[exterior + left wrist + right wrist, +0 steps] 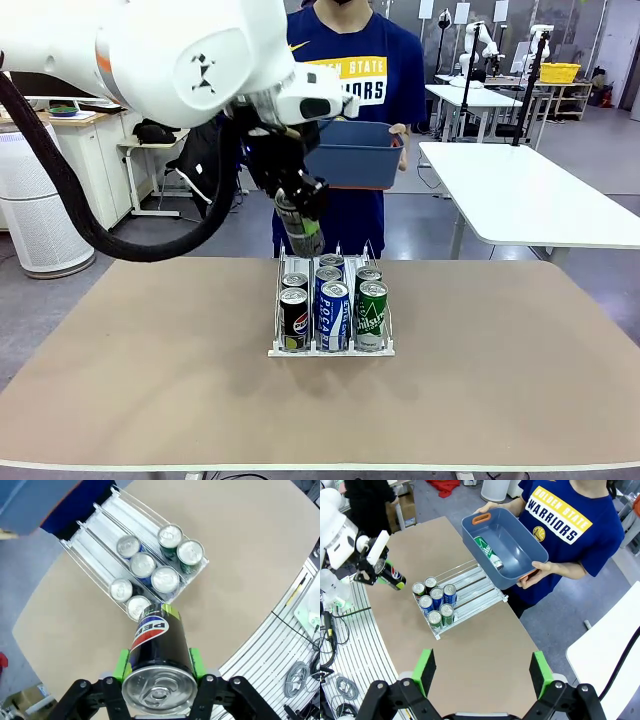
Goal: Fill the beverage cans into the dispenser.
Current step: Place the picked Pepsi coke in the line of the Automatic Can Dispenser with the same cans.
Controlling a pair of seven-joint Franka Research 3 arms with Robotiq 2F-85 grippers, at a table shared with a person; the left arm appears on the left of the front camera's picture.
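**Q:** What is nearest?

**A:** The right claw [482, 672], high over the table [150, 390], its jaws spread wide with nothing between them.

**Q:** And on the table?

**A:** The rack [330, 351], with three lanes. Two black cans [294, 318], three blue cans [333, 315] and two green cans [371, 312] stand upright at its front end. The far halves of the lanes are bare.

**Q:** Above the rack?

**A:** The left claw [159, 664] is closed on the held can [157, 642], also black. The pads sit on opposite sides just below the silver top. The can hangs tilted, base down, near the front of the black lane and clear of the rack.

**Q:** How will it handle?

**A:** Probably stiff but thin-walled, smooth and somewhat slippery, and heavy if full. A grip across the round body suits it, firm enough to hold without denting.

**Q:** Farthest?

**A:** A person's hand [535, 572] holds a blue tub [540, 555] beyond the rack, with a spare green can [487, 553] lying inside.
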